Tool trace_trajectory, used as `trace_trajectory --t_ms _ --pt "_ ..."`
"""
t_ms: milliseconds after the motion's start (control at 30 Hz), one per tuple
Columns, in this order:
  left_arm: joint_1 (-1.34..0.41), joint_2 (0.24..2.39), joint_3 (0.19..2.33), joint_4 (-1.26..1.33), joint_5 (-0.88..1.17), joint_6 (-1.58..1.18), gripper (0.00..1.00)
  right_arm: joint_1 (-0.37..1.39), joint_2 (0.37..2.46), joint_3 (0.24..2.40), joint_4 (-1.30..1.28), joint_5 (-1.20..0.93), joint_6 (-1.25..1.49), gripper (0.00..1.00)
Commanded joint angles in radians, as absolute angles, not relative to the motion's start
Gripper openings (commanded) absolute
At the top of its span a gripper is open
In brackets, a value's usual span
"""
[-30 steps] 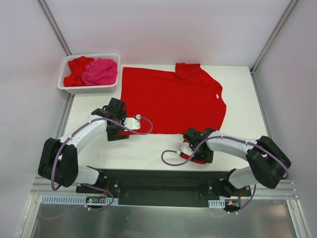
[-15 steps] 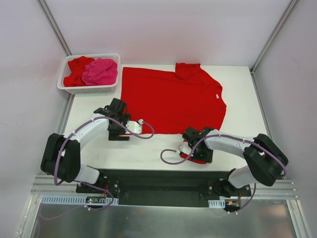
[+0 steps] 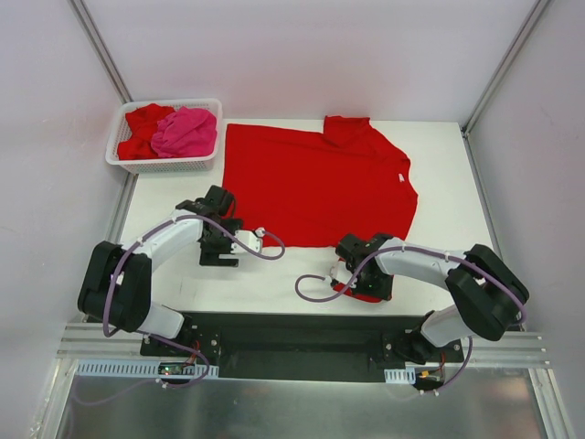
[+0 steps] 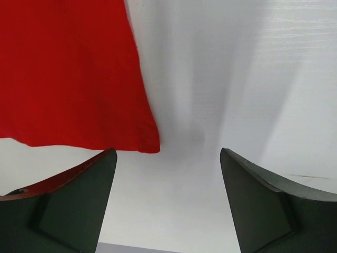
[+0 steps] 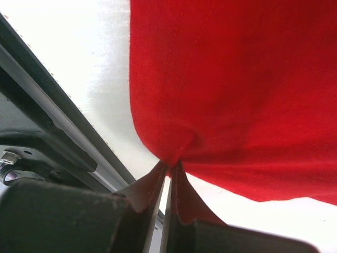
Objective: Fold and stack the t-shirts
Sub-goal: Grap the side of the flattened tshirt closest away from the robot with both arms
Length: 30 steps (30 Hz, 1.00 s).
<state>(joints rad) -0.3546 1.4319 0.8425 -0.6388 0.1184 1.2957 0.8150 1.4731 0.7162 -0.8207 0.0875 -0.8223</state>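
A bright red t-shirt (image 3: 311, 183) lies spread flat across the middle of the white table. My left gripper (image 3: 220, 249) hovers at its near left hem corner. In the left wrist view its fingers (image 4: 89, 184) stand wide apart and the gripper (image 4: 167, 154) is open over bare table, with the t-shirt's corner (image 4: 142, 139) just ahead of the left finger. My right gripper (image 3: 350, 274) is down near the table's front edge. In the right wrist view the gripper (image 5: 171, 164) is shut on a pinched fold of the red t-shirt (image 5: 237, 95).
A white lattice basket (image 3: 170, 166) at the back left holds a crumpled red t-shirt (image 3: 142, 123) and a hot pink one (image 3: 186, 131). The black base rail (image 3: 292, 334) runs along the near edge, close to my right gripper. Grey walls enclose the table.
My left gripper has slid toward the near edge, down beside the t-shirt's left corner, and its jaws have narrowed slightly. My right gripper has stayed in place with the red cloth.
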Motion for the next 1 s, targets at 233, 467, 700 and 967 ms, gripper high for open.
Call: trace_trajectory --t_ms 233,467,700,967 --pt "-0.347 1.557 0.894 -0.669 0.152 1.312 0.78 0.815 1.499 0.71 -0.804 0.017 -0.795 0.01" --pt "-0.321 1.588 0.957 -0.657 0.129 1.327 0.77 0.813 1.502 0.709 -0.802 0.02 -0.796 0.01" --pt "-0.313 1.617 0.982 -0.652 0.115 1.327 0.78 0.815 1.505 0.709 -0.799 0.017 -0.798 0.01" --pt "-0.311 1.654 0.986 -0.643 0.11 1.327 0.77 0.815 1.499 0.709 -0.804 0.02 -0.795 0.01"
